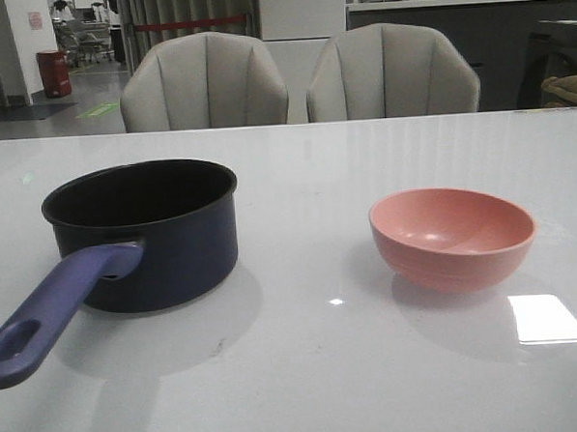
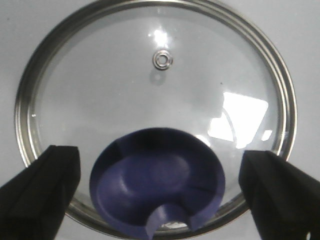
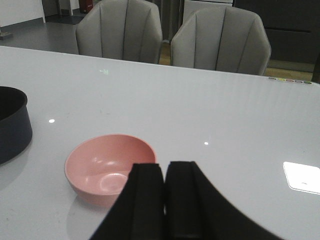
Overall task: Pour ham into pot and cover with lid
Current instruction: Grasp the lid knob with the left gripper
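One pot (image 1: 154,233) on the white table (image 1: 306,370), handle toward the camera, interior dark; contents not discernible. One lid (image 2: 155,100) flat on the table directly below the left gripper (image 2: 160,190), jaws spread wide, one finger (image 2: 40,190) either side of the purple-blue knob (image 2: 157,182), not touching it. One pink bowl (image 1: 452,236) right of the pot, well apart; it lies just ahead of the right gripper (image 3: 164,200) and slightly to its left. Right jaws pressed together, holding nothing. Ham not visible in any view. Two grey chairs (image 1: 204,80) behind the table.

one pot (image 1: 159,232), one lid (image 2: 155,100), one bowl (image 1: 452,236), two chairs (image 1: 204,80)
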`<state>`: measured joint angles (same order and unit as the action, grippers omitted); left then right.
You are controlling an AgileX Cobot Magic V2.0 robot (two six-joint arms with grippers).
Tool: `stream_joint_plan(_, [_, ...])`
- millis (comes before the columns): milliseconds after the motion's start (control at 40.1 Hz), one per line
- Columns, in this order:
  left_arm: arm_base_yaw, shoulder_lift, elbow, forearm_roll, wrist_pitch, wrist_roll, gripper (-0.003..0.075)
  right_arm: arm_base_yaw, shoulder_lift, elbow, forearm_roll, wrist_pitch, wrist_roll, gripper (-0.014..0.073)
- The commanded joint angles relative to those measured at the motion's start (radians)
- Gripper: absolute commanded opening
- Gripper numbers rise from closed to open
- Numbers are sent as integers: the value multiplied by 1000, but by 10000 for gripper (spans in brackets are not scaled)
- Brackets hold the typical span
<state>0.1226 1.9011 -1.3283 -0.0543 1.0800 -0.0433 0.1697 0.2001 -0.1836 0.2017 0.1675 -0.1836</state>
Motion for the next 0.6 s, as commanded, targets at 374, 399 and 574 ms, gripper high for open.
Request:
stream_joint_plan(374, [-1, -16, -55, -23, 13, -4, 471, -1, 9, -27, 0, -86, -10, 146])
stream_joint_plan(399, [-1, -16, -60, -23, 17, -4, 438, -1, 9, -27, 0, -86, -10, 146])
stream_joint_plan(574, [-1, -16, -78, -23, 32, -4, 308, -1, 9, -27, 0, -86, -10, 146])
